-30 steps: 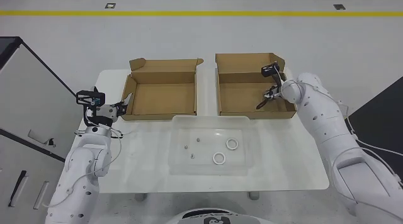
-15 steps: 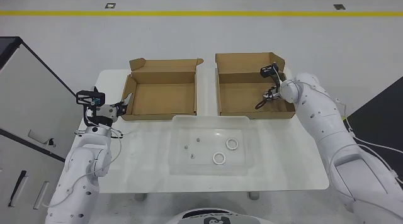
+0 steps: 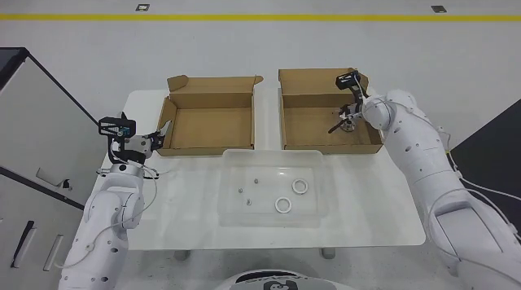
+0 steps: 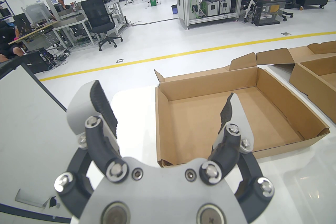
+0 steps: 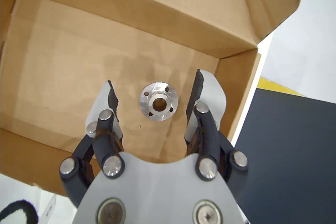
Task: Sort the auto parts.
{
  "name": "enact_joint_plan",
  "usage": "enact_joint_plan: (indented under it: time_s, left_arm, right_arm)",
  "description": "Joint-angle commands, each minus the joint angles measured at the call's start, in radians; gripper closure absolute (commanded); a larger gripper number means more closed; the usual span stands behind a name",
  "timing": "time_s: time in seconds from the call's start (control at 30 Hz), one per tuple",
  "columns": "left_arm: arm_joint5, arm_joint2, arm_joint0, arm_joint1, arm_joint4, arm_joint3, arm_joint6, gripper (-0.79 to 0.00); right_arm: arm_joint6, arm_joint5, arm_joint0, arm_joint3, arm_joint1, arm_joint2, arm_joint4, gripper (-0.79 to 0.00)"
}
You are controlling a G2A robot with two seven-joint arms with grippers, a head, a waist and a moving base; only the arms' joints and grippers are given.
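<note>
White counter, two open corrugated cardboard boxes. Right box holds the flange: machined steel, round, flat on the box floor, bored hub, bolt holes. Left box bare. R gripper spread above the flange, not touching. L gripper spread by left box. Drop step looks done. Next prob. clear plastic tray: white rings and tiny bits, maybe bolts, which need a fine pinch.

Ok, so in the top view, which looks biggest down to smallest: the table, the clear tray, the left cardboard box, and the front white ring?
1. table, easily the largest.
2. clear tray and left cardboard box: they look about alike, so I won't rank them.
3. front white ring, by far the smallest.
</note>
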Motion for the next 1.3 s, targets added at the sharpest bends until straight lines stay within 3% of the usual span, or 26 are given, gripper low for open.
enact_joint_plan:
  time_s: [0.0, 0.33, 0.6, 0.93, 1.27]
  left_arm:
    - [0.000, 0.000, 0.000, 0.000, 0.000, 0.000, 0.000, -0.785]
    - [0.000, 0.000, 0.000, 0.000, 0.000, 0.000, 0.000, -0.785]
    - [0.000, 0.000, 0.000, 0.000, 0.000, 0.000, 0.000, -0.785]
    - [0.000, 0.000, 0.000, 0.000, 0.000, 0.000, 0.000, -0.785]
    - [0.000, 0.000, 0.000, 0.000, 0.000, 0.000, 0.000, -0.785]
  right_arm:
    - [0.003, -0.017, -0.023, -0.068, 0.009, 0.024, 0.003, -0.785]
    - [0.194, -0.160, -0.226, -0.525, 0.064, 0.177, 0.117, -0.785]
    - [0.372, -0.218, -0.355, -0.788, 0.089, 0.232, 0.265, -0.785]
    - [0.477, -0.236, -0.415, -0.924, 0.104, 0.209, 0.383, -0.785]
    - [0.478, -0.244, -0.425, -0.942, 0.109, 0.205, 0.444, -0.785]
